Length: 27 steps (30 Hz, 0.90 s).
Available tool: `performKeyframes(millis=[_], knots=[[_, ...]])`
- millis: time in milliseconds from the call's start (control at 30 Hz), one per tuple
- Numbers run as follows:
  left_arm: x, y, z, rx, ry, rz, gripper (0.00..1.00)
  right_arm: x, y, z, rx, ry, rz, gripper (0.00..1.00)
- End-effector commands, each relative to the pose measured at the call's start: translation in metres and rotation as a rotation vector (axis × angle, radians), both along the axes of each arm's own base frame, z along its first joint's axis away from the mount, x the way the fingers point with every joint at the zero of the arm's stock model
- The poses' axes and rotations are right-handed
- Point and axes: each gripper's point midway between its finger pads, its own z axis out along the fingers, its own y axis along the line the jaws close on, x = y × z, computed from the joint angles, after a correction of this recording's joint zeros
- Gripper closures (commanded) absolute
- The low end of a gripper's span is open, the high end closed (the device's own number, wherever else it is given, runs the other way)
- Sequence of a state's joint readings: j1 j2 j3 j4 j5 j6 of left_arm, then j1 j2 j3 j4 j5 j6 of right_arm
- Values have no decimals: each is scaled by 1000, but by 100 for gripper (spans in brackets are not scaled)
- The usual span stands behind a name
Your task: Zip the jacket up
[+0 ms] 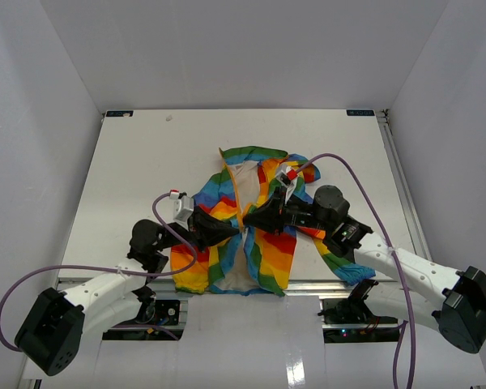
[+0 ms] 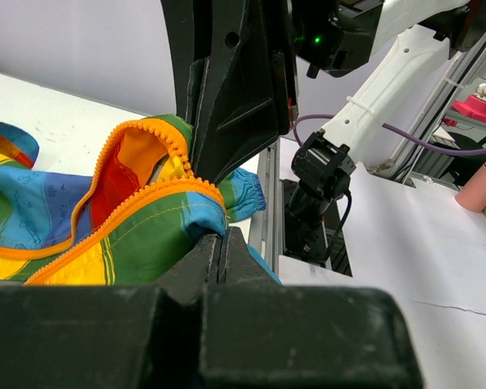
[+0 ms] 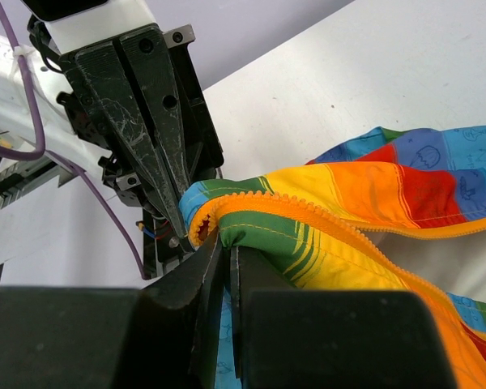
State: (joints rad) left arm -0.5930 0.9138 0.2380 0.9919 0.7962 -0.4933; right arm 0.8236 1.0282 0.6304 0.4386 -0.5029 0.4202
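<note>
White desk (image 1: 146, 154) boxed in by plain grey walls (image 1: 251, 49); jacket (image 1: 274, 251) lying open at near edge; left pincer (image 1: 229, 232) and right pincer (image 1: 253, 217) each clamped on its zipper edge (image 3: 324, 220)

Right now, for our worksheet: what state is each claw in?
Left claw: closed on the jacket at its zipper edge.
Right claw: closed on the jacket too.

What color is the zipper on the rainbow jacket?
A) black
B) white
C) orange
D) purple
C: the zipper running along the open front edge of the jacket shows bright orange teeth in both wrist views.
</note>
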Motion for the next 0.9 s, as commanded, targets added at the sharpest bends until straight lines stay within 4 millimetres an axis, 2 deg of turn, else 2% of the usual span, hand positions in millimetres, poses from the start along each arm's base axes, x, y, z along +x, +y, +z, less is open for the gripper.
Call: performKeyframes(millis=[0, 300, 600, 867], knots=[[4, -3, 8, 7, -21, 13, 100, -3, -5, 48, 83, -109, -3, 92], [12, -8, 0, 46, 12, 20, 100, 4, -12, 66, 89, -135, -32, 92], [7, -11, -2, 55, 4, -15, 100, 11, -11, 64, 70, -126, -25, 92], [9, -15, -6, 78, 12, -18, 100, 17, -14, 75, 84, -123, -25, 92]])
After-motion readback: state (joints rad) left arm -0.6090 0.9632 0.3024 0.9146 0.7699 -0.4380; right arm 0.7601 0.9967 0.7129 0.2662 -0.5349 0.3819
